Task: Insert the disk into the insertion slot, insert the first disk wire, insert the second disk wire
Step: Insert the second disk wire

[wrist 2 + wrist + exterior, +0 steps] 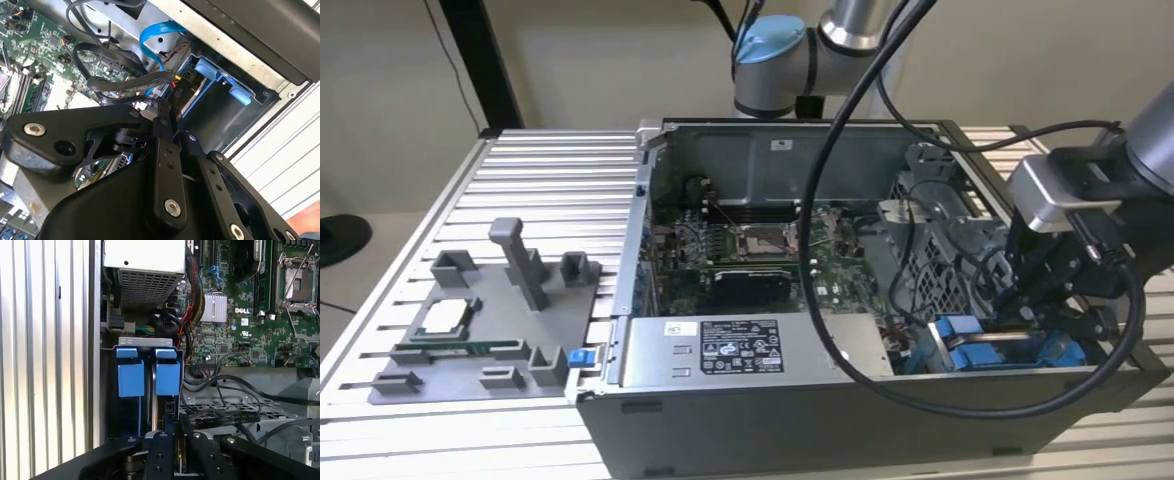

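While my hand (pixel 1034 315) sits low inside the computer case (pixel 854 400), I see its fingers (pixel 165 440) pressed together on a thin wire connector. The disk (pixel 160 405) stands in the insertion slot (pixel 145 347), at the case's corner beside the desk (pixel 520 180) slats.

Exterior view high, overlooking open case (pixel 854 260); wrist views close (inside).

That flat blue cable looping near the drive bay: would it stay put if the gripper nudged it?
Probably not. The flat blue cable curves in a loose arc, so it looks floppy and would likely bend aside, then spring partly back. It seems thin and light, and apt to snag on the black wires close by.
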Controlling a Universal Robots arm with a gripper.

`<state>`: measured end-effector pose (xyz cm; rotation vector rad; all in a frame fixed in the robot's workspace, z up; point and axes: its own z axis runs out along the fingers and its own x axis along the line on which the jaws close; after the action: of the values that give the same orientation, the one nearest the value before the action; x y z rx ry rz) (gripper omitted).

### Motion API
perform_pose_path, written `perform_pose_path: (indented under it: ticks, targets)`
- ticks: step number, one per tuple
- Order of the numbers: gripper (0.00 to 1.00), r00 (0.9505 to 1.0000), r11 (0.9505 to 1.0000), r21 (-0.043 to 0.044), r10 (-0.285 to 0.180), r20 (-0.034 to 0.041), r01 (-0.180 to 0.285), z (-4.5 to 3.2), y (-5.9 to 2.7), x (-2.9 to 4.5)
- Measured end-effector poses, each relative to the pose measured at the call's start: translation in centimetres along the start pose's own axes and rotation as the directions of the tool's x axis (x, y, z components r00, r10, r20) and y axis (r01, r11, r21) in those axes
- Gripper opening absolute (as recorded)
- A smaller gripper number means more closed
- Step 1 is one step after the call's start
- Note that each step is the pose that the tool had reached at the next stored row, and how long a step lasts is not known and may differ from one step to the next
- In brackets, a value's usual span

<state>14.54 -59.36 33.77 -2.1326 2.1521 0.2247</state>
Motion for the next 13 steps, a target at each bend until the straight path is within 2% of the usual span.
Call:
perform_pose_path:
  ticks: [3, 9, 13]
  targets:
    - [0.0, 1.0, 1.0, 0.0, 0.0, -0.0005, 0.0, 0.05, 0.0, -0.01]
    - [0.0, 1.0, 1.0, 0.0022, 0.0, -0.0011, 0.0, 0.72, -0.01, 0.11]
    - [0.0, 1.0, 1.0, 0.0022, 0.0, -0.0005, 0.0, 0.78, -0.03, 0.11]
